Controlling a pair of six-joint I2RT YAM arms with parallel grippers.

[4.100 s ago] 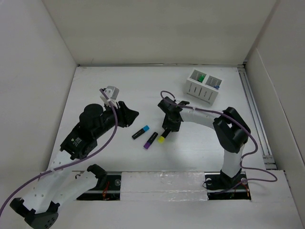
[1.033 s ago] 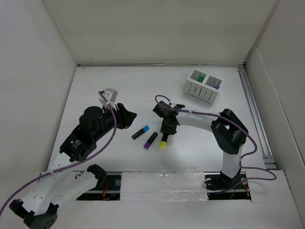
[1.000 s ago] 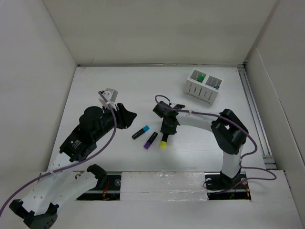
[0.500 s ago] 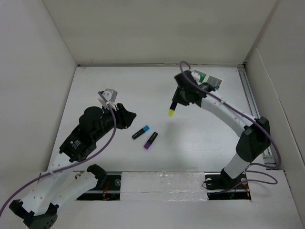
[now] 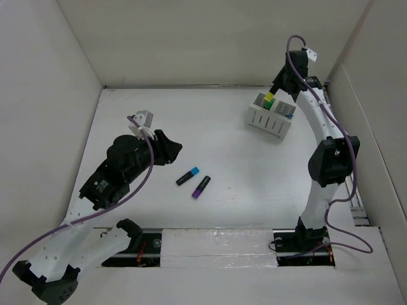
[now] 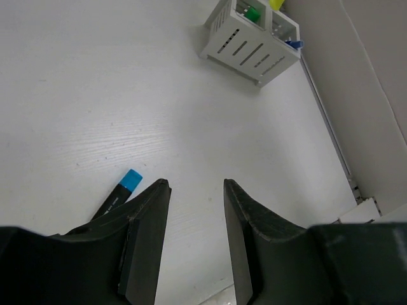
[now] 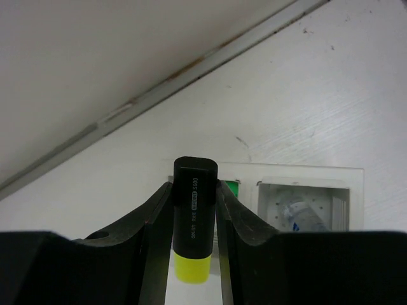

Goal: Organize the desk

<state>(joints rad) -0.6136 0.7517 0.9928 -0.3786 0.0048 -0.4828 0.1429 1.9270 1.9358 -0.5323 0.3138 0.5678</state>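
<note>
The desk lies beneath both grippers. The right gripper clamps a yellow-capped highlighter cap-down over the white holder at the desk's two o'clock. The left gripper hovers at nine o'clock, its jaws partly apart and empty, with a blue-capped highlighter and a purple-capped highlighter lying at its four o'clock.

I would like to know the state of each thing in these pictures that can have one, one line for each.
Right gripper: shut on the yellow highlighter, over the holder box.
Yellow highlighter: held upright, yellow end down.
Left gripper: open, empty, above the desk.
Blue highlighter: lying on the desk.
Purple highlighter: lying beside the blue one.
Holder box: upright, a green thing in one compartment.
</note>
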